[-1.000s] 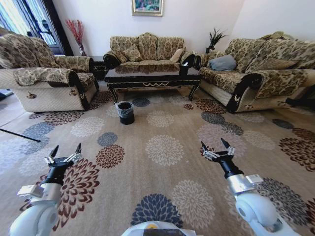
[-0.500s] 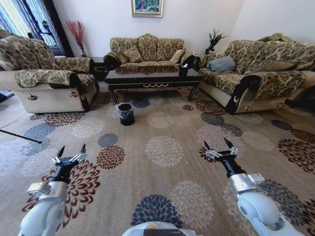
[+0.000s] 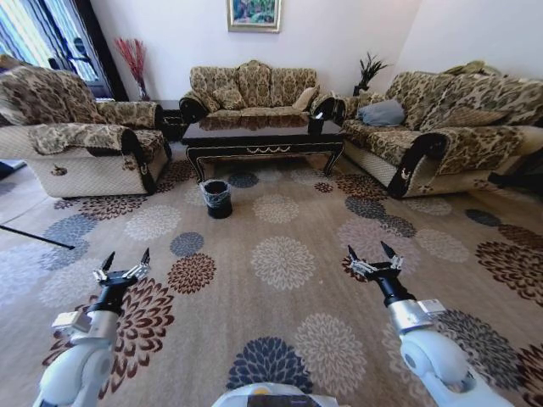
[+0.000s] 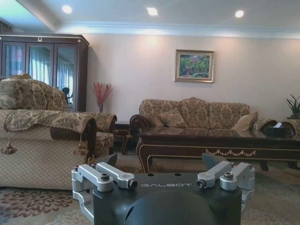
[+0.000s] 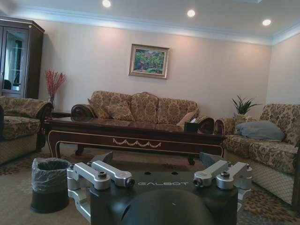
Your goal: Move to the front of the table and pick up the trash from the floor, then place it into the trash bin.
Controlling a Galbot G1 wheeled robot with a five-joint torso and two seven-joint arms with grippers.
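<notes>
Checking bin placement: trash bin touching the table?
Apart. Head view shows carpet between the trash bin and the table; the bin stands in front of its left leg.

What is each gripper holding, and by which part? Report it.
Nothing. The left gripper and right gripper both hang open above the floor.

Left wrist view, lettering: "GALBOT", in pale capitals on the dark housing of the left gripper [image 4: 166,168], centred between its two silver finger mounts.
Right wrist view, lettering: "GALBOT", the same pale capitals on the dark housing of the right gripper [image 5: 157,164], likewise between the finger mounts.
Head view, lettering: none can be read.
Framed picture on the wall [image 5: 149,61]: a painted scene, with no words or numbers that can be made out.
</notes>
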